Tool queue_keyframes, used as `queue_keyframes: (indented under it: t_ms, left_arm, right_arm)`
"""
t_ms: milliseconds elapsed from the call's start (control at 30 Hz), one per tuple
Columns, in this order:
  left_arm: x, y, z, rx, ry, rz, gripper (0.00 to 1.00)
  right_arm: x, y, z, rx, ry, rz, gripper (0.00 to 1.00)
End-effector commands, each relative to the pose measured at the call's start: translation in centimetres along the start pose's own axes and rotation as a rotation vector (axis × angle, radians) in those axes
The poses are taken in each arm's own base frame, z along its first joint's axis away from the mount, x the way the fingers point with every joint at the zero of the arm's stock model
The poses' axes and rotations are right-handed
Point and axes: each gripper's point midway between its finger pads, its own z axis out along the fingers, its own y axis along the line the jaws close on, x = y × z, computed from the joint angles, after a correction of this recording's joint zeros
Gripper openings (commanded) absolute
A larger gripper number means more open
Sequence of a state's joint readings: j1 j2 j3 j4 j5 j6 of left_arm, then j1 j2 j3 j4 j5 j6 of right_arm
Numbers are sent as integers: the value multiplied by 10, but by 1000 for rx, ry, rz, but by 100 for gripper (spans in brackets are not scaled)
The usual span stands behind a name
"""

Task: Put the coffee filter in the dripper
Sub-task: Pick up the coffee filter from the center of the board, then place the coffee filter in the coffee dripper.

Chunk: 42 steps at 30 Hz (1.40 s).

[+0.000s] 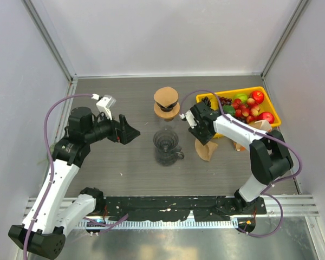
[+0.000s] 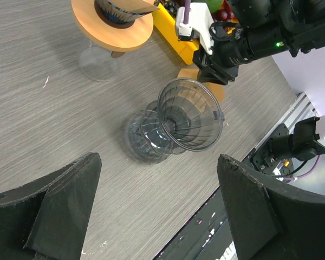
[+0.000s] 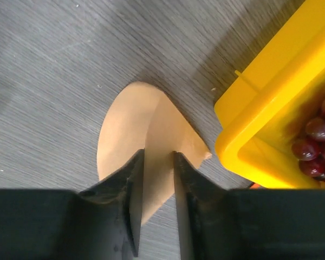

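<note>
The right gripper [image 3: 158, 154] has its jaws drawn narrow around the raised fold of the filter [image 3: 135, 124]. It seems to pinch that fold, though the contact itself is hidden between the fingers. The filter is a tan paper cone lying on the grey table [image 1: 119, 92] just right of centre in the top view. It sits close beside the corner of a yellow bin [image 3: 271, 108] that holds dark grapes [image 3: 317, 146] and other fruit.

The dripper [image 2: 189, 114], clear ribbed glass, stands empty at the middle of the table, just left of the filter and apart from it. Behind it, toward the top of the frame, stands a second dripper [image 1: 166, 103] with a wooden collar and a brown filter already in it.

The left gripper [image 2: 157, 216] is spread wide, its black fingers [image 2: 59, 206] in the lower corners of its wrist view. It holds nothing and points at the clear dripper from the left.
</note>
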<state>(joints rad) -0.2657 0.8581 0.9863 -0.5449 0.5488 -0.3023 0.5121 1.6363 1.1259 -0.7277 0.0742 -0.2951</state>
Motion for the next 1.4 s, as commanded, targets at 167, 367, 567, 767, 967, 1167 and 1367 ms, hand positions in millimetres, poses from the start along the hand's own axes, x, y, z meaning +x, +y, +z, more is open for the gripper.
queue_keyframes:
  t_ms: [167, 367, 567, 767, 967, 1167, 1367]
  left_arm:
    - [-7, 2, 1, -2, -10, 31, 92]
    - [-8, 9, 6, -17, -19, -7, 92]
    - [-10, 6, 13, 12, -18, -46, 92]
    - [-9, 5, 10, 12, -23, -53, 92]
    - [3, 5, 6, 8, -15, -68, 93]
    - [8, 7, 5, 2, 2, -61, 93]
    - [8, 9, 8, 0, 21, -58, 93]
  right_arm:
    - [-42, -16, -127, -45, -260, -70, 5]
    - [-86, 22, -253, -290, -541, -136, 5]
    - [-117, 76, -289, -507, -643, -163, 5]
    - [-136, 111, -263, -587, -615, -221, 5]
    - [-154, 119, -230, -610, -592, -234, 5]
    - [-168, 127, -200, -656, -586, -231, 5]
    - [-169, 128, -181, -652, -579, -247, 38]
